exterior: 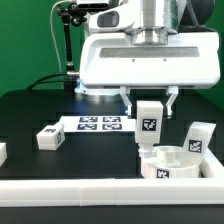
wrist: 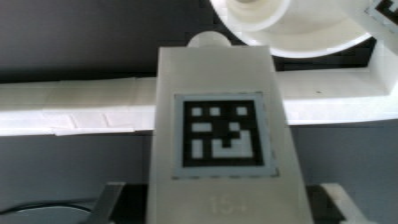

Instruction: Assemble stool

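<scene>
Pincer (exterior: 150,106) clamped on an upright stool leg (exterior: 149,126).
It hangs at the edge of the round seat (exterior: 172,166); a second leg (exterior: 197,138) stands tilted in it.

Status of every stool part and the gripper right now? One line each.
Thick round white plastic seat: flat on the black table, not held.
White blocky plastic leg: held upright, lower end at the seat; contact unclear.
Gripper: fingers shut on that leg.
Second white leg: standing tilted in the seat.
Third white leg: lying loose on the table.
</scene>
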Available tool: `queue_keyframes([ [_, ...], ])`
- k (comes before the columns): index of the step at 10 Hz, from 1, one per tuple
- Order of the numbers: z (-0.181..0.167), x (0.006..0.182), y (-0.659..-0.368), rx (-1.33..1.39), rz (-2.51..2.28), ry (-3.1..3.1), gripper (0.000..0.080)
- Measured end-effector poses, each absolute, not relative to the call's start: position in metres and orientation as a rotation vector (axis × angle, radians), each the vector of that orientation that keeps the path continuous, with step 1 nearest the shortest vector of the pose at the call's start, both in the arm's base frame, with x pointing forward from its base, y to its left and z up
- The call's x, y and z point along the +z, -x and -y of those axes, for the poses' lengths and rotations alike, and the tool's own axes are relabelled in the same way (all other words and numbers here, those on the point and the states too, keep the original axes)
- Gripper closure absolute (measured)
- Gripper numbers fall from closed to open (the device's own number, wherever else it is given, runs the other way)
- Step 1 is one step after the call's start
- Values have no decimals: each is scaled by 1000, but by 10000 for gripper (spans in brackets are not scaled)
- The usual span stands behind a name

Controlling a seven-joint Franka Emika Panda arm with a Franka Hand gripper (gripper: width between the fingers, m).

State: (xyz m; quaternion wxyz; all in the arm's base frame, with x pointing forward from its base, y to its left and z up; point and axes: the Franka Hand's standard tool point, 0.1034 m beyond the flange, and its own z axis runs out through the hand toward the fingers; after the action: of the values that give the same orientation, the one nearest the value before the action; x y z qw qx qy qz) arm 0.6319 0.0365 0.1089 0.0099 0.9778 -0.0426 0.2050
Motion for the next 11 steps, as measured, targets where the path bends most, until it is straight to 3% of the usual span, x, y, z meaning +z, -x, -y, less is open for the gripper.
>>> queue_keyframes([
  [3,-54,103,-625,631,93,-3060,462],
  [11,-53,93,-622,606,81,-3059,462],
])
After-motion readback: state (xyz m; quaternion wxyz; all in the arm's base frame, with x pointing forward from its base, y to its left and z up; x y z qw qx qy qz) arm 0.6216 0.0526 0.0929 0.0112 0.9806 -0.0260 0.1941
